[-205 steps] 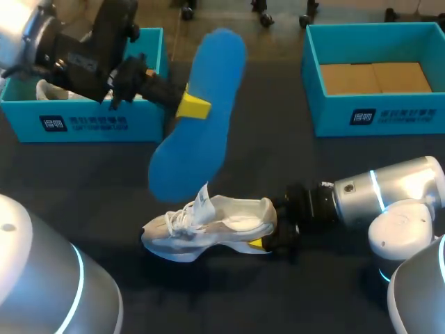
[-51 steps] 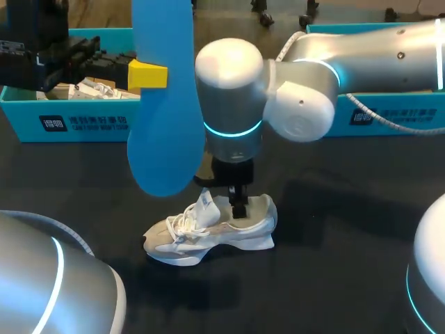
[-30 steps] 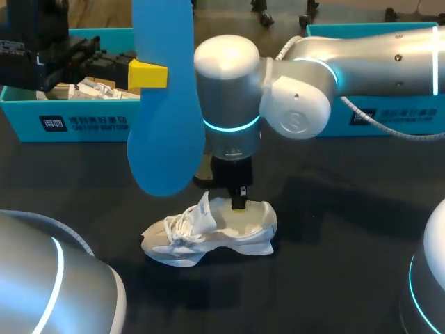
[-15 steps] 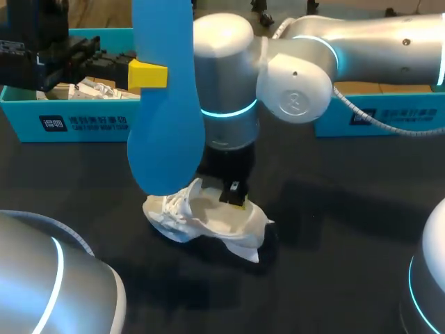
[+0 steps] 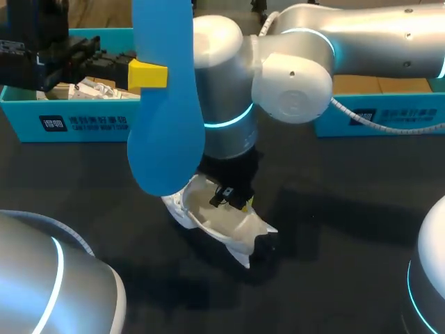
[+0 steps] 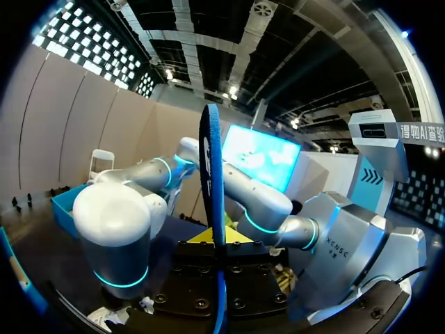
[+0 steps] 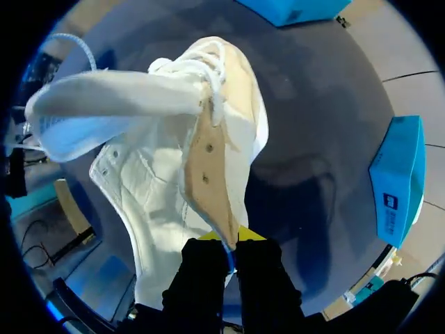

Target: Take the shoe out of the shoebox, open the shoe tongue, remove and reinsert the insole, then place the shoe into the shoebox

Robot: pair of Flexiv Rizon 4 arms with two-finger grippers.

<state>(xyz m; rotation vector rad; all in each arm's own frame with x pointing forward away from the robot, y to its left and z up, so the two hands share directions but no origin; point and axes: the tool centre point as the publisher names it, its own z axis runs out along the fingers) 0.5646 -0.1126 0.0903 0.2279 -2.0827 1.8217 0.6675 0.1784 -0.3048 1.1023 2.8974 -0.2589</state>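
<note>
My left gripper [image 5: 149, 74] is shut on the blue insole [image 5: 165, 104] and holds it upright, high above the table's left middle. In the left wrist view the insole [image 6: 211, 174] stands edge-on between the fingers of the gripper [image 6: 217, 240]. The white shoe [image 5: 217, 221] is tipped up off its sole at the table's middle, its opening facing up. My right arm reaches in over it, and its gripper [image 5: 233, 199] is shut on the shoe's collar. In the right wrist view the gripper [image 7: 227, 243] pinches the tan inner edge of the shoe [image 7: 174, 167].
A blue shoebox [image 5: 83, 124] with white contents stands at the back left. A second blue shoebox [image 5: 379, 115] with a cardboard floor stands at the back right, partly behind my right arm. The right arm's big elbow [image 5: 292, 76] hangs over the table's middle.
The right gripper has tipped and turned the shoe from lying flat to standing tilted, its heel swung toward the front right. The left arm has risen and brought the insole upright.
</note>
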